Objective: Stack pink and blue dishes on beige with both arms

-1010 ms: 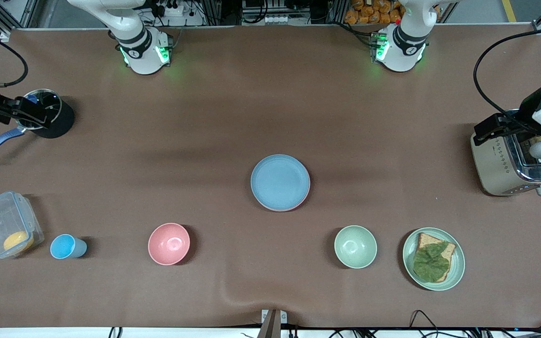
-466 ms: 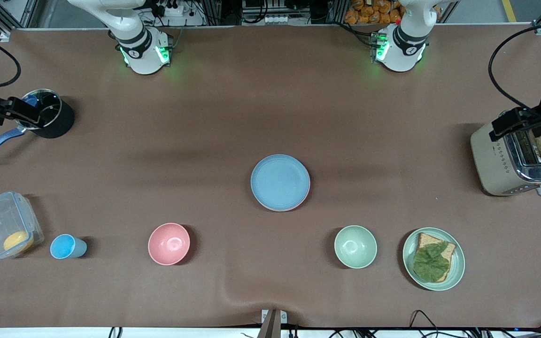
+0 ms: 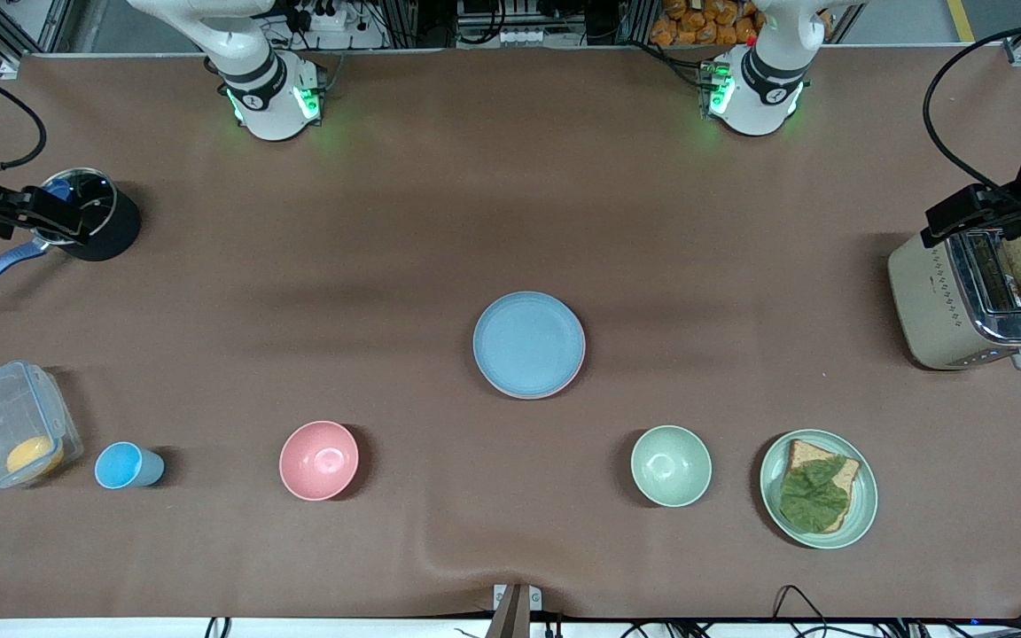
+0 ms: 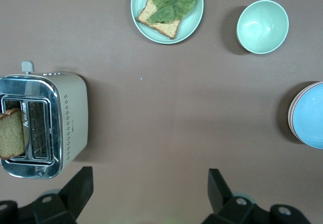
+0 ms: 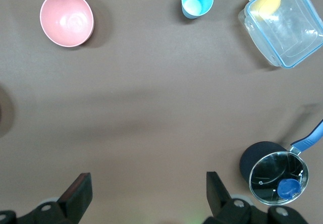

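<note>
Brown counter (image 3: pixel 440 221) holds the blue plate (image 3: pixel 528 343) mid-table, stacked atop the pink plate (image 3: pixel 574 377); any beige plate is hidden. Left gripper (image 4: pixel 151 196) over the toaster (image 3: pixel 962 306) end and right gripper (image 5: pixel 146 196) over the saucepan (image 3: pixel 76 208) end wait with jaws released, so stacking seems finished.

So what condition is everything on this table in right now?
Blue plate: top of stack, pink rim showing beneath.
Toaster: bread slice sticking up from a slot.
Green plate: holds bread with a leaf.
Green bowl: empty.
Pink bowl: empty.
Left gripper: open.
Right gripper: open.

A high front camera looks down on the whole desk (image 3: pixel 440 221). Both wrist cameras look straight down from high up, one over each end; the left shares the toaster (image 4: pixel 45 124) (image 3: pixel 971 301) with the front view.
</note>
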{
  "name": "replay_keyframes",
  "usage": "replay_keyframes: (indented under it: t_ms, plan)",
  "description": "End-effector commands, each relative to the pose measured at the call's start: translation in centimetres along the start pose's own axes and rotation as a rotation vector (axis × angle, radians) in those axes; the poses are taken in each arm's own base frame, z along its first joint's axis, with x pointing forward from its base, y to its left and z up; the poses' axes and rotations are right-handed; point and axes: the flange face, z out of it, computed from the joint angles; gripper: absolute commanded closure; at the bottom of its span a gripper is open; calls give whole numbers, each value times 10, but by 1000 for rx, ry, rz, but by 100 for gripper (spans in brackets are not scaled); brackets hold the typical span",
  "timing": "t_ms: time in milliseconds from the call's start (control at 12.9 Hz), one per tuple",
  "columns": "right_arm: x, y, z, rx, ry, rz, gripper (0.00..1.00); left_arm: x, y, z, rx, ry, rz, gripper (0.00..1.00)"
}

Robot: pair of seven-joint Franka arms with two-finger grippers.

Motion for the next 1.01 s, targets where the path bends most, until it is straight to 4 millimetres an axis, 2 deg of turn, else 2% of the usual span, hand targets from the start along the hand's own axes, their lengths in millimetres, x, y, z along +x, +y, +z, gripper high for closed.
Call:
replay_keyframes:
  t_ms: [0,933]
  plan:
    - [2,1,-3,-17,6,1,0,-5,5,-4,-8,19,44,0]
    - [6,-2,-5,-14,33,-1,0,-2,20,-4,-3,18,90,0]
